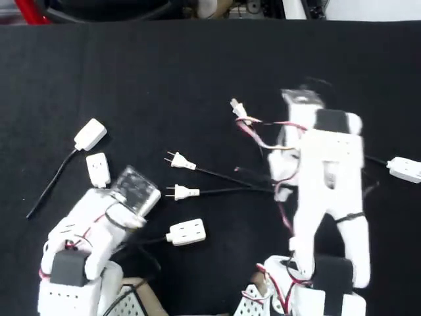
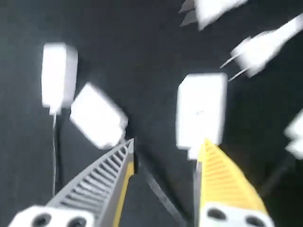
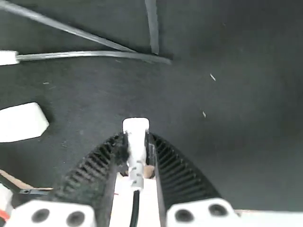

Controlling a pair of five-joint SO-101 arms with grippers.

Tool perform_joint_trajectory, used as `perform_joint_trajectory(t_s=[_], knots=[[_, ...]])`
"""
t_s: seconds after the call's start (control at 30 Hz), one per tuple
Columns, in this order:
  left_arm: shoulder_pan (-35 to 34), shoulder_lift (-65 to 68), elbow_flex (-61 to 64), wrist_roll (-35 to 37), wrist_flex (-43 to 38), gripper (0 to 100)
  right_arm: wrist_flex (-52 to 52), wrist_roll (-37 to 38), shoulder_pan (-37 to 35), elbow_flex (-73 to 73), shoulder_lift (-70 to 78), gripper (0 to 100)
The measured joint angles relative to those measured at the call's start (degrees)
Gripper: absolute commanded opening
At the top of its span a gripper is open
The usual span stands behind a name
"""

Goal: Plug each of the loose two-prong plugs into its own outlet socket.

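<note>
In the right wrist view my right gripper [image 3: 136, 138] is shut on a small white plug [image 3: 136, 128] whose cord runs back between the fingers. From above, that gripper [image 1: 284, 187] hangs near where two black cords end. Two loose two-prong plugs [image 1: 179, 160] [image 1: 181, 192] lie mid-table, and a third plug [image 1: 237, 107] lies farther back. My left gripper [image 2: 168, 144] stands open, and a white outlet socket [image 2: 201, 111] lies just ahead of its yellow finger [image 2: 222, 175]. Two more sockets [image 2: 59, 75] [image 2: 97, 118] lie off to one side.
White sockets lie at the left [image 1: 90, 133] [image 1: 99, 169], near the front centre [image 1: 186, 232] and at the right edge [image 1: 404, 169]. Black cords [image 1: 223, 176] cross the middle of the black table [image 1: 164, 79]. Red and white wires [image 1: 260, 135] hang off the right arm.
</note>
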Motion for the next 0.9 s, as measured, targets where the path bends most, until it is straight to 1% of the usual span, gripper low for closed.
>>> perform_joint_trajectory(t_s=[0.07, 0.17, 0.27, 0.33, 0.43, 0.53, 0.63, 0.77, 0.9], knots=[[6.86, 4.48, -4.04, 0.18, 1.14, 22, 0.00, -0.26, 2.02, 2.11, 0.00, 1.1], [17.05, 11.96, -6.86, 0.26, 1.32, 22, 0.00, -0.35, 2.55, 5.19, 0.00, 1.1], [23.65, 18.64, -7.56, -2.37, 0.09, 22, -0.53, -2.11, 2.90, 5.36, 0.00, 1.1], [25.58, 22.07, -7.56, -5.19, -2.20, 22, -1.58, -3.43, 2.90, 5.36, 0.00, 1.1], [26.64, 26.29, -7.74, -9.41, -5.63, 23, -2.11, -4.13, 2.90, 5.36, -0.44, 1.1], [28.31, 30.68, -7.82, -12.48, -8.97, 27, -2.20, -4.22, 2.90, 5.36, -0.44, 1.1], [30.77, 36.75, -9.32, -13.19, -13.27, 27, -2.20, -4.31, 2.90, 5.36, -0.44, 1.1], [34.73, 47.74, -15.12, -13.27, -15.74, 27, -2.20, -4.31, 3.08, 5.36, -0.44, 1.1], [35.96, 58.11, -19.34, -13.63, -19.43, 27, -2.20, -4.31, 5.80, 5.36, -0.44, 1.1]])
